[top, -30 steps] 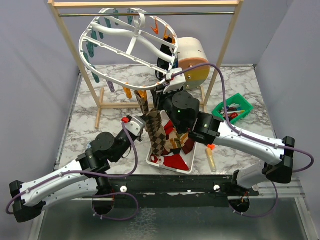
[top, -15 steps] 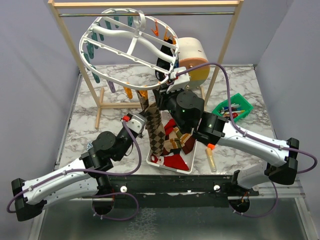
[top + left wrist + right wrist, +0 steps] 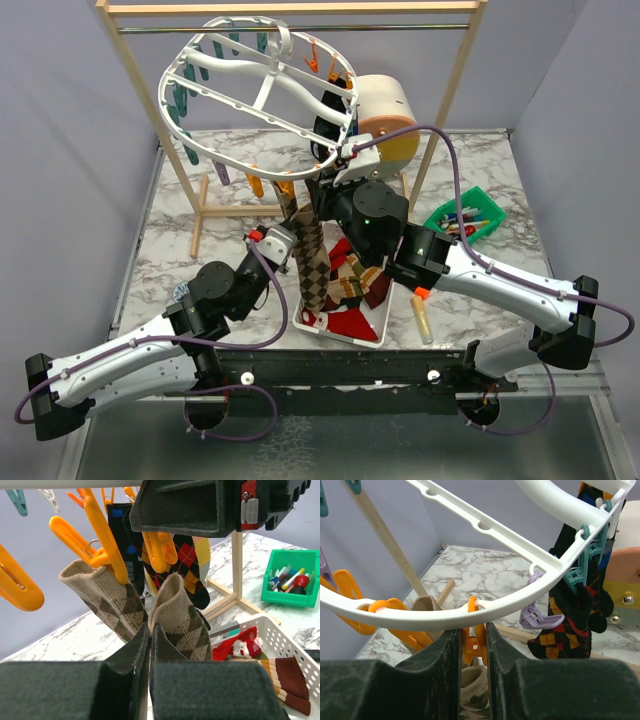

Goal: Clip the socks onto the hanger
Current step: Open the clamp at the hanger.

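The white oval hanger (image 3: 180, 115) hangs tilted from the wooden rack. My right gripper (image 3: 325, 190) is just under its near rim (image 3: 520, 597), shut on an orange clip (image 3: 475, 640). My left gripper (image 3: 285, 240) is shut on a tan argyle sock (image 3: 182, 620) and holds it upright. The sock's cuff (image 3: 472, 680) sits right below that clip (image 3: 160, 547). A second tan argyle sock (image 3: 107, 597) hangs from another orange clip (image 3: 102, 535) to the left. A black argyle sock (image 3: 575, 610) hangs from teal clips on the hanger. More socks, red and brown, lie in the white basket (image 3: 340, 335).
The wooden rack's post (image 3: 150, 110) and foot stand behind and to the left. A green bin (image 3: 465, 215) of pens sits at the right. A round tan and yellow object (image 3: 385, 115) stands behind the hanger. A purple clip (image 3: 537, 617) hangs beside the orange one.
My right gripper has stayed at the hanger's rim, and the hanger has kept its tilt. My left gripper has edged the tan sock upward under the clip.
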You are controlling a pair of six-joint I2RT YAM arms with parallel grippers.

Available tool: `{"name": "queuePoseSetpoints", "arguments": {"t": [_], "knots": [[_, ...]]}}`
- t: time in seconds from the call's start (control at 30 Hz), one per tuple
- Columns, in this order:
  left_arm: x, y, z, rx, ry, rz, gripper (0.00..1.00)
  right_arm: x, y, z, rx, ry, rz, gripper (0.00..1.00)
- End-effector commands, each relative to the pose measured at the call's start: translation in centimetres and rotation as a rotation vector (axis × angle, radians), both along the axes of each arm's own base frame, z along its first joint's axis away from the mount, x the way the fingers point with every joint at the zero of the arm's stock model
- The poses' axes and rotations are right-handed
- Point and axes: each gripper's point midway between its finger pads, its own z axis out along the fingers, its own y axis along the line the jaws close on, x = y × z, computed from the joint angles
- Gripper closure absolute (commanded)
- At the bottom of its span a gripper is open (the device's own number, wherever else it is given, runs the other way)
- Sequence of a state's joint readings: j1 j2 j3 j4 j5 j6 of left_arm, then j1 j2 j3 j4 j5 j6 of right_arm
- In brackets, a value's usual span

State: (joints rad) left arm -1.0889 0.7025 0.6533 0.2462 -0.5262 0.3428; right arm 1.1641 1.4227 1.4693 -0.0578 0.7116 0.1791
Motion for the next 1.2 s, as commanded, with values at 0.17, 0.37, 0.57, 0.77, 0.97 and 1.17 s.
{"name": "queuePoseSetpoints", "arguments": {"t": [0.17, 0.37, 0.57, 0.77, 0.97, 1.17], "knots": [[0.12, 0.88, 1.9, -0.045, -0.032, 0.04, 1.0, -0.65, -0.2, 0.81, 0.016, 0.005, 0.024, 0.99], [0.21, 0.84, 2.05, -0.046, -0.037, 0.044, 1.0, -0.76, -0.01, 0.83, 0.019, 0.009, 0.034, 1.0], [0.27, 0.8, 2.27, -0.05, -0.041, 0.047, 1.0, -0.76, 0.12, 0.66, 0.017, 0.013, 0.037, 1.0], [0.31, 0.84, 2.4, -0.05, -0.046, 0.051, 1.0, -0.77, 0.12, 0.58, 0.014, 0.015, 0.038, 1.0], [0.38, 1.05, 2.42, -0.052, -0.046, 0.062, 1.0, -0.79, 0.15, 0.53, 0.013, 0.016, 0.04, 0.99], [0.36, 1.25, 2.62, -0.057, -0.051, 0.067, 1.0, -0.8, 0.3, 0.43, 0.01, 0.017, 0.044, 1.0]]}}
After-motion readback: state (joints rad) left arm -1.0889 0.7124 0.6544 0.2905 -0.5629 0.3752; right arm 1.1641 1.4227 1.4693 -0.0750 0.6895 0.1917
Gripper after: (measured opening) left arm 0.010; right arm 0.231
